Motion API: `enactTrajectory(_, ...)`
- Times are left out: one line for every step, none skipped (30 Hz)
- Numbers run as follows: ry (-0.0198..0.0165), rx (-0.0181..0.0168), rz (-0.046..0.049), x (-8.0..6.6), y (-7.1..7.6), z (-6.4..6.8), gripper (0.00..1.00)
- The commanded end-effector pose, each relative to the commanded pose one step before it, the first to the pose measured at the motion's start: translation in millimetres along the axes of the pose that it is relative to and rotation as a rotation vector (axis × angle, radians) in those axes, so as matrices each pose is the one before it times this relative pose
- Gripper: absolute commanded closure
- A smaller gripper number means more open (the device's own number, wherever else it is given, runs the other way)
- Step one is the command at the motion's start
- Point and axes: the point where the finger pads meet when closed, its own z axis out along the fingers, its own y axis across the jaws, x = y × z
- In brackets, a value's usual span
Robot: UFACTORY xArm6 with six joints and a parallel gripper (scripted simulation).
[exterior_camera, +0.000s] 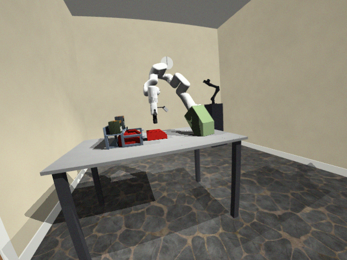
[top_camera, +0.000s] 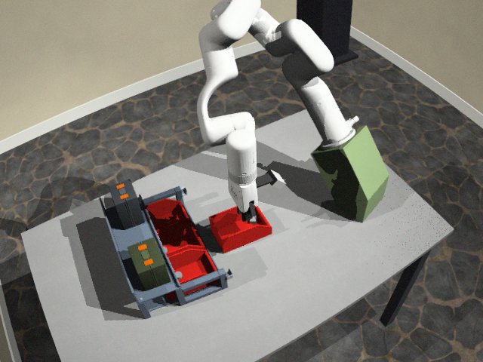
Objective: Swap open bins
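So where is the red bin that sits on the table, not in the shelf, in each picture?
Top view: the red bin sits near the middle, just right of the gray shelf, under the tool.
Exterior view: the red bin is small, center-left, right of the shelf.
Shared landmark: the green block at the arm's foot.

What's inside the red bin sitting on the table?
The red bin on the table shows only red walls and floor. The gripper and shadow cover its back corner, so small parts could hide there.
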Motion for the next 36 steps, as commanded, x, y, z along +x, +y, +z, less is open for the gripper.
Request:
enactTrajectory(-0.00251,-0.00175,0.0008,-1.13,0.47,-1.8,0.74)
enactTrajectory(0.0,0.0,0.0,0.0,0.0,-0.06,0.74)
enactTrajectory(0.0,0.0,0.0,0.0,0.0,-0.04,0.74)
enactTrajectory(0.0,0.0,0.0,0.0,0.0,-0.02,0.74)
enactTrajectory(0.0,0.0,0.0,0.0,0.0,-0.01,0.74)
enactTrajectory(0.0,0.0,0.0,0.0,0.0,0.0,0.74)
enactTrajectory(0.0,0.0,0.0,0.0,0.0,0.0,1.0)
enactTrajectory(0.0,0.0,0.0,0.0,0.0,0.0,1.0)
enactTrajectory(0.0,0.0,0.0,0.0,0.0,0.0,1.0)
enactTrajectory(0.0,0.0,0.0,0.0,0.0,0.0,1.0)
enactTrajectory(0.0,0.0,0.0,0.0,0.0,0.0,1.0)
enactTrajectory(0.0,0.0,0.0,0.0,0.0,0.0,1.0)
enactTrajectory(0.0,0.0,0.0,0.0,0.0,0.0,1.0)
enactTrajectory(0.0,0.0,0.0,0.0,0.0,0.0,1.0)
enactTrajectory(0.0,0.0,0.0,0.0,0.0,0.0,1.0)
enactTrajectory(0.0,0.0,0.0,0.0,0.0,0.0,1.0)
enactTrajectory(0.0,0.0,0.0,0.0,0.0,0.0,1.0)
enactTrajectory(0.0,0.0,0.0,0.0,0.0,0.0,1.0)
enactTrajectory(0.0,0.0,0.0,0.0,0.0,0.0,1.0)
enactTrajectory(0.0,0.0,0.0,0.0,0.0,0.0,1.0)
enactTrajectory(0.0,0.0,0.0,0.0,0.0,0.0,1.0)
enactTrajectory(0.0,0.0,0.0,0.0,0.0,0.0,1.0)
enactTrajectory(0.0,0.0,0.0,0.0,0.0,0.0,1.0)
enactTrajectory(0.0,0.0,0.0,0.0,0.0,0.0,1.0)
enactTrajectory(0.0,0.0,0.0,0.0,0.0,0.0,1.0)
enactTrajectory(0.0,0.0,0.0,0.0,0.0,0.0,1.0)
enactTrajectory(0.0,0.0,0.0,0.0,0.0,0.0,1.0)
enactTrajectory(0.0,0.0,0.0,0.0,0.0,0.0,1.0)
enactTrajectory(0.00003,-0.00004,0.00121,-0.13,-0.09,0.02,1.0)
enactTrajectory(0.00021,-0.00028,0.00783,-0.82,-0.57,0.11,1.0)
enactTrajectory(0.00051,-0.00069,0.01939,-2.04,-1.4,0.27,1.0)
enactTrajectory(0.00089,-0.00116,0.03422,-3.64,-2.46,0.47,1.0)
enactTrajectory(0.00129,-0.00159,0.05083,-5.5,-3.59,0.72,1.0)
enactTrajectory(0.00165,-0.00189,0.0679,-7.56,-4.64,0.98,1.0)
enactTrajectory(0.00189,-0.002,0.08428,-9.73,-5.49,1.24,1.0)
enactTrajectory(0.00149,-0.00118,0.07185,-11.91,-5.99,1.49,1.0)
